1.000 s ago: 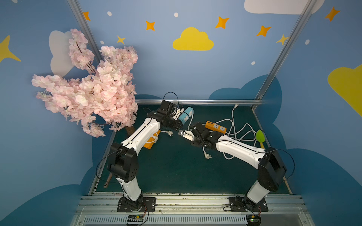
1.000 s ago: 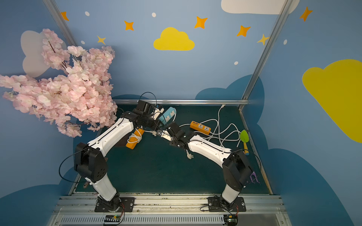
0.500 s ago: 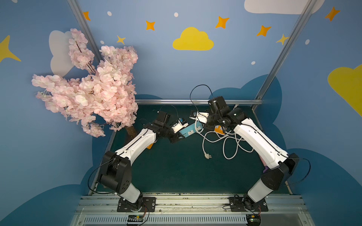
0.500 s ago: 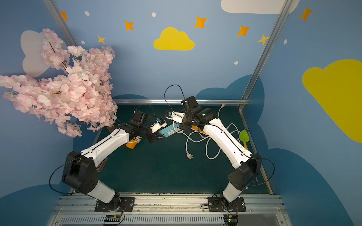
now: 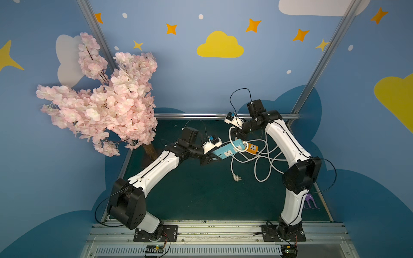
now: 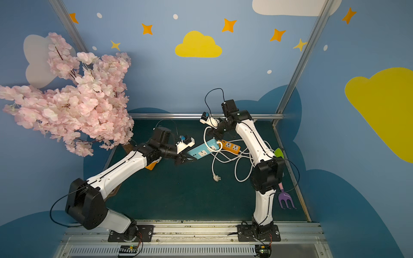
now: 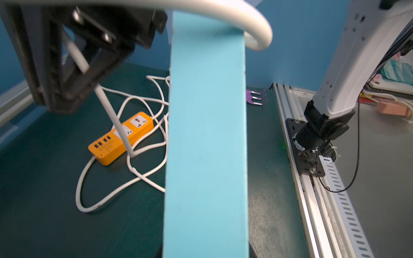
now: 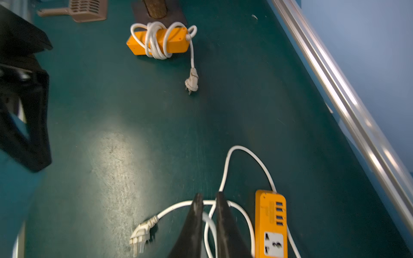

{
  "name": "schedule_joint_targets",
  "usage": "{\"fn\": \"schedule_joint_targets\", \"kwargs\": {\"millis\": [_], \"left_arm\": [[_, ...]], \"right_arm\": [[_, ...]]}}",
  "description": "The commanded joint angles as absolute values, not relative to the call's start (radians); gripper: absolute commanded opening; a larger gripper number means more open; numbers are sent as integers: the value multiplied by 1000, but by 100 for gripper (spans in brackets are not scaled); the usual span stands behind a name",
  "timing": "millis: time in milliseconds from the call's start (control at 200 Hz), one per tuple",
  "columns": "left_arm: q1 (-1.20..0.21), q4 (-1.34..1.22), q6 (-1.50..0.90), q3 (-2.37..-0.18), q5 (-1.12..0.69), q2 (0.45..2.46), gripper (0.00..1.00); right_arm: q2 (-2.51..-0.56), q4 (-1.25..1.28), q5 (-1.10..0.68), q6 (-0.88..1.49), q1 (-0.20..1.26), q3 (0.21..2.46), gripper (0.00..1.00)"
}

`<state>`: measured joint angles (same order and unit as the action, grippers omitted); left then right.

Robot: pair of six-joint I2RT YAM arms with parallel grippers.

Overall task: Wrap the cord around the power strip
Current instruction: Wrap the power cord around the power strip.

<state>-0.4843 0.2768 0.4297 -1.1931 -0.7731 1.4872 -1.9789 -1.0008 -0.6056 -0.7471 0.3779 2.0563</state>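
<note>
The light blue power strip (image 5: 228, 150) (image 6: 202, 152) hangs above the green mat, and my left gripper (image 5: 212, 158) (image 6: 186, 159) is shut on its near end. In the left wrist view the strip (image 7: 205, 145) hides the jaws. One loop of the white cord (image 5: 240, 146) (image 7: 245, 20) lies over the strip's far end. My right gripper (image 5: 237, 135) (image 8: 209, 198) hovers just behind that end, its jaws a little apart with the cord running through the gap. The cord's plug (image 5: 237, 178) (image 8: 140, 234) lies on the mat.
An orange power strip (image 5: 252, 148) (image 8: 271, 223) lies in the tangle of loose white cord beside the blue one. Another orange strip (image 8: 161, 40), wrapped in its cord, sits by the pink blossom tree (image 5: 107, 105). A purple toy fork (image 6: 286, 198) lies at the right edge.
My right arm has swung up and back, carrying the cord over the strip, and its jaws have parted slightly. My left gripper has brought the blue strip forward and to the right.
</note>
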Motion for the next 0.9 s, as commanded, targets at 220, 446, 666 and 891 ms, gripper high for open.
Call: {"fn": "schedule_joint_targets", "kwargs": {"millis": [220, 446, 666, 891], "left_arm": [[-487, -10, 214, -1196, -759, 1425, 2], [-458, -31, 100, -1224, -646, 1429, 2], [-421, -15, 32, -1239, -593, 1428, 2], [-368, 10, -31, -1276, -556, 1464, 3]], "right_arm": [[-1879, -323, -896, -317, 318, 1626, 58], [-1845, -53, -819, -133, 298, 1409, 67], [-1826, 107, -686, -74, 297, 1227, 67], [-1836, 266, -577, -2, 329, 1108, 28]]}}
